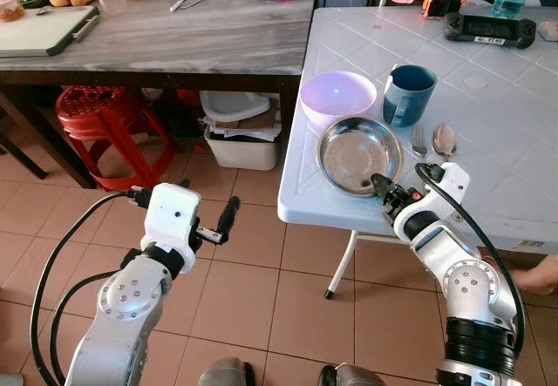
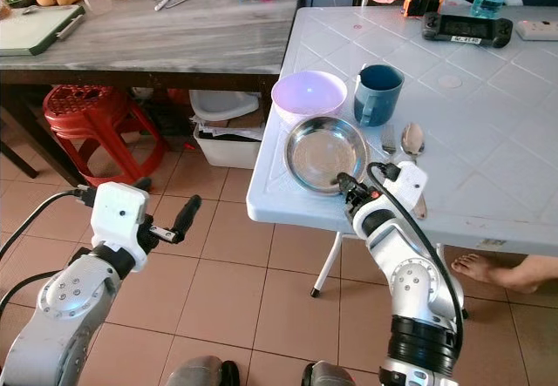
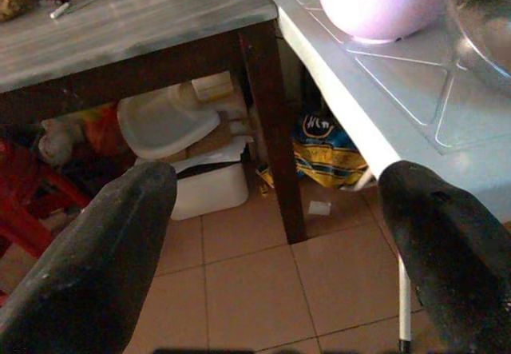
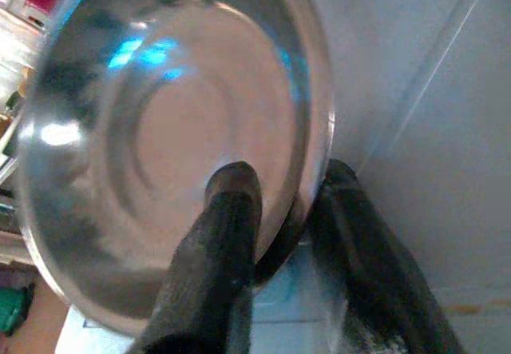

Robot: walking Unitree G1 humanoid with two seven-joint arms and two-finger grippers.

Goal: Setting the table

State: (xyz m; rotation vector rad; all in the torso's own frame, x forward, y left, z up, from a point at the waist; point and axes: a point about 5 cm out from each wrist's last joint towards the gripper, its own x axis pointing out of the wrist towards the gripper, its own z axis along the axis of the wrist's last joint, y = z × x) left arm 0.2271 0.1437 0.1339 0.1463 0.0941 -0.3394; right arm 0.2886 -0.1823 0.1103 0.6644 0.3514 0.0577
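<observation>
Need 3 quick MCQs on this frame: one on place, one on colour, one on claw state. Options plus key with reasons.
1. Where does the fork lie?
A. between steel plate and spoon
B. inside the mug
C. on the wooden table

2. What colour is the mug?
A. red
B. dark blue
C. yellow

3. What is the right claw doing?
A. hanging open over the floor
B. holding the spoon
C. shut on the steel plate's rim

Key:
1 A: the fork sits on the white table right of the steel plate, left of the spoon.
2 B: its wall and handle are dark blue.
3 C: one finger lies inside the rim, one outside; the left claw is the one open over the floor.
</observation>
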